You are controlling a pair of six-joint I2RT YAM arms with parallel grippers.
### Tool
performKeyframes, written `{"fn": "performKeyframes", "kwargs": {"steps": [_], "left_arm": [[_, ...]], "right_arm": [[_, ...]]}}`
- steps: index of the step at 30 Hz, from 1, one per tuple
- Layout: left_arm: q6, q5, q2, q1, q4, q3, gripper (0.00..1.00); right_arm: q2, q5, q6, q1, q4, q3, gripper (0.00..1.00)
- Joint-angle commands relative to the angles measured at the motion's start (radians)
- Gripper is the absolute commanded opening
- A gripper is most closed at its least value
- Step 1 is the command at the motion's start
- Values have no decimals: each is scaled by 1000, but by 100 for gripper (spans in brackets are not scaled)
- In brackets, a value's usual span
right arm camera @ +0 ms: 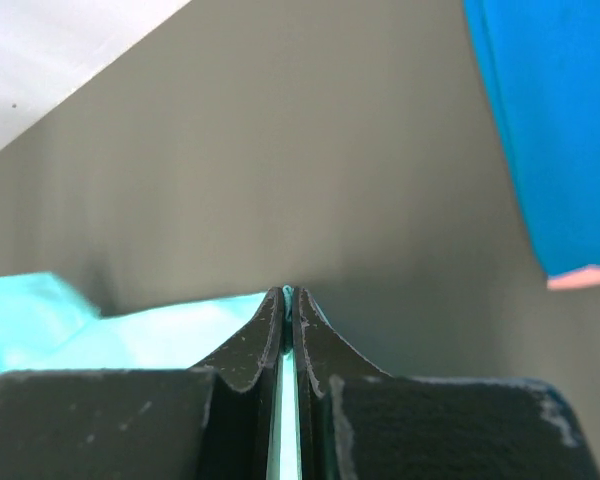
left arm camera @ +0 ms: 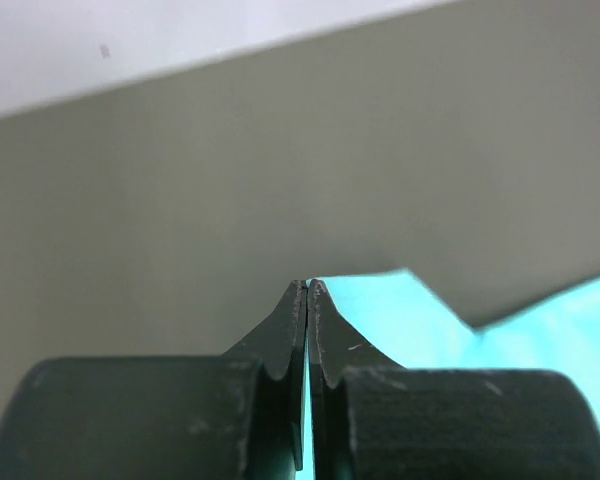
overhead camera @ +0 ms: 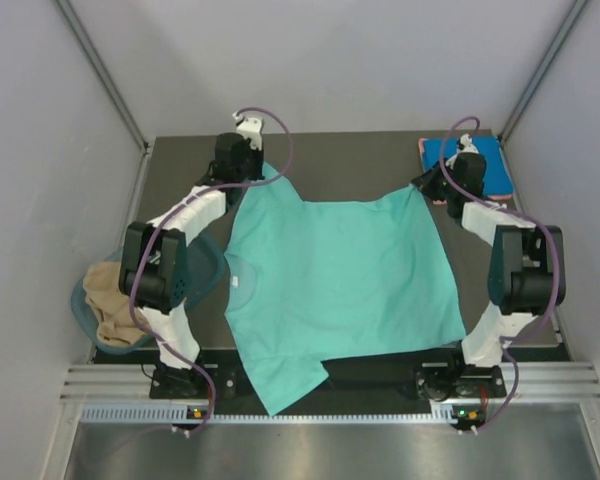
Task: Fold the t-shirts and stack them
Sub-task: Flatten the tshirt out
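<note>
Left pincer [overhead camera: 261, 172] and right pincer [overhead camera: 421, 186] hold teal t-shirt [overhead camera: 345, 275].

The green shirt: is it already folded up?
No, the green shirt lies spread open in a single layer across the table.

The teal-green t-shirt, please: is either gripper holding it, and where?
Both hold the teal-green t-shirt: left gripper at its far-left corner, right gripper at its far-right corner.

soft, even light comes from above onto my table [overhead camera: 350, 165]; its dark top looks matte, and the metal rail [overhead camera: 100, 385] at the near edge shines pale. the overhead view is sharp. in my wrist views my fingers [left arm camera: 280, 340] sit close and fairly sharp, and the teal-green t-shirt [left arm camera: 380, 320] glares bright, maybe overexposed.
</note>
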Motion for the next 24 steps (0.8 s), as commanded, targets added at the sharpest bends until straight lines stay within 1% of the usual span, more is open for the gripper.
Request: {"fn": "performKeyframes", "kwargs": {"steps": [1,2,6,11,13,15,17,18,19,20,21,22,24], "left_arm": [[32,39,24,17,101,72,0],[36,38,27,21,101,77,0],[47,71,29,43,113,63,0],[41,145,46,49,104,63,0],[22,165,47,49,107,60,0],[16,163,51,49,116,51,0],[22,137,57,49,115,52,0],[30,78,63,49,98,57,0],[35,53,67,49,84,65,0],[41,30,67,52,79,68,0],[42,-11,67,52,78,68,0],[42,-18,69,58,73,72,0],[39,-54,74,63,58,86,0]], "right_arm": [[56,-42,-9,-26,98,121,0],[74,-29,-18,-35,60,143,0],[151,-25,-39,-60,21,217,0],[170,-53,-50,-77,21,232,2],[173,-62,-65,-75,-2,246,4],[173,-50,-65,-72,-60,261,17],[168,-39,-58,-66,-95,284,26],[168,-23,-53,-63,-170,301,32],[170,-3,-53,-57,-218,345,35],[170,39,-49,-48,-318,362,41],[165,65,-41,-42,-366,379,42],[162,127,-33,-36,-461,404,42],[145,181,12,-32,-535,402,41]]}}
